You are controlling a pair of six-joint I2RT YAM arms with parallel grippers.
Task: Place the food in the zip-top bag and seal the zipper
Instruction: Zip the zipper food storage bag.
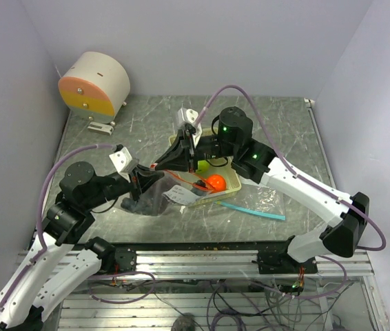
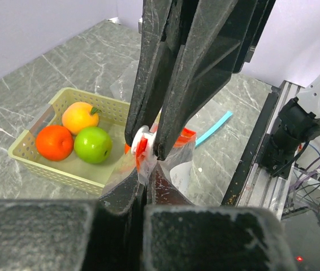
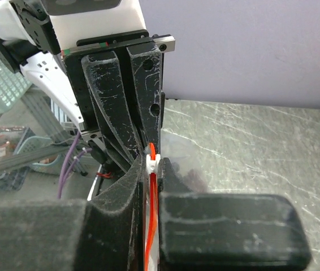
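Mid-frame in the top view, the left gripper [image 2: 146,185] and right gripper [image 3: 153,176] meet tip to tip, each clenched on the zipper [image 3: 150,226] of the zip-top bag [image 2: 177,157], just beside the basket [image 2: 52,169].

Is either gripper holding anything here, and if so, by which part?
Both pinch the zip-top bag by its zipper at the mouth: the right gripper at the white slider, the left gripper right beside it.

3 fruits [image 2: 93,144] in basket [image 2: 47,167]; zip-top bag [image 1: 155,198] just left of basket; round device [image 1: 95,84] at table [image 1: 278,131] back-left corner.
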